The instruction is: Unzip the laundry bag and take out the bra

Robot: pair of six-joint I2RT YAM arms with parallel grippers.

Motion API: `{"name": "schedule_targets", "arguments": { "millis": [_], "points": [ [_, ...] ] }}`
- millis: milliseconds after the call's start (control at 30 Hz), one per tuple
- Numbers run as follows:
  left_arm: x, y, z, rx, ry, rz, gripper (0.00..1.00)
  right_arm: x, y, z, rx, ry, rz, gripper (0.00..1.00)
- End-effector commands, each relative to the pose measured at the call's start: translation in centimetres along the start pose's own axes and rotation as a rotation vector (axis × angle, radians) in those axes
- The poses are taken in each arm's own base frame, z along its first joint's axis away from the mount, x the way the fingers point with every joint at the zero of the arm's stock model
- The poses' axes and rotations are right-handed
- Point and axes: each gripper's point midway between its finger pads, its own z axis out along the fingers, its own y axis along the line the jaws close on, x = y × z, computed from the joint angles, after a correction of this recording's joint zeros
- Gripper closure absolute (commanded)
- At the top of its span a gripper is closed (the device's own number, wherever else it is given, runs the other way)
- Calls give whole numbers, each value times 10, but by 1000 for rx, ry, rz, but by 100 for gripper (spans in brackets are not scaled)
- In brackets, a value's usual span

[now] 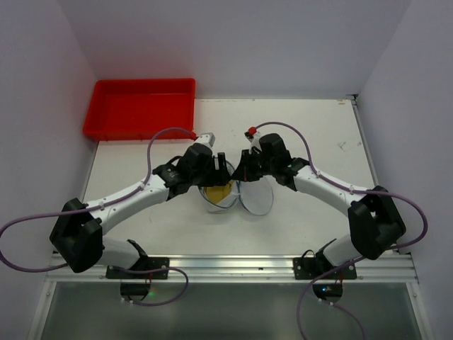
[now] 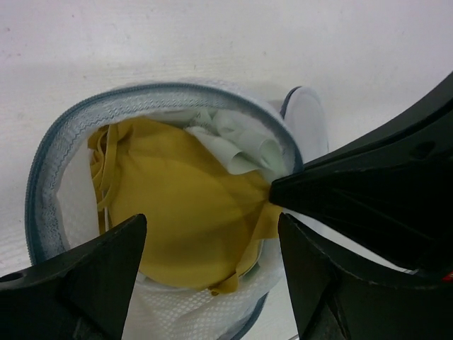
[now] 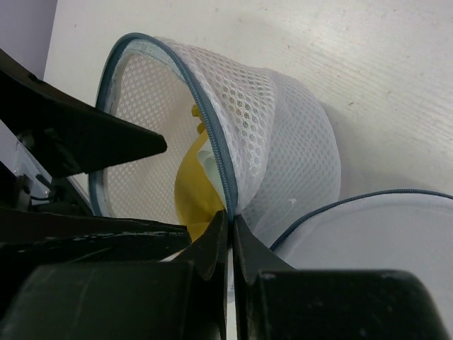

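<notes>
While one laundry bag [image 3: 283, 134] gapes | one bra [image 2: 177, 212] inside | left jaws apart | right jaws pinch its rim

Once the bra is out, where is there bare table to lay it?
Bare table behind the right arm and the near strip between the arm bases. The red tray is empty. Crowded: the centre, left gripper and right gripper at the laundry bag.

A: What colour is the laundry bag [image 3: 283, 134]?
B: White honeycomb mesh, with a grey-blue zipper band [image 2: 49, 177].
A: And the bra [image 2: 184, 212]?
B: Plain mustard yellow.
A: The rest?
B: Tray [image 1: 139, 106] is bright red, bench [image 1: 311, 127] off-white. Left gripper [image 2: 212, 227] and right gripper [image 3: 230, 230] are both black; the arms [image 1: 134, 195] white with black joints, cables [image 1: 170, 130] purple.
</notes>
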Motion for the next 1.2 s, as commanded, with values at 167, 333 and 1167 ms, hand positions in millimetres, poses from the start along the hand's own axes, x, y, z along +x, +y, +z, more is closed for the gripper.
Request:
{"name": "schedule_targets", "arguments": {
  "millis": [167, 333, 1167],
  "points": [
    [20, -3, 14, 27, 39, 0, 25, -26, 12, -17, 8, -115, 5, 100],
    [29, -5, 19, 33, 67, 7, 32, -27, 16, -20, 3, -119, 3, 100],
    [34, 8, 15, 19, 6, -3, 100, -15, -1, -26, 84, -136, 0, 100]
  ]
}}
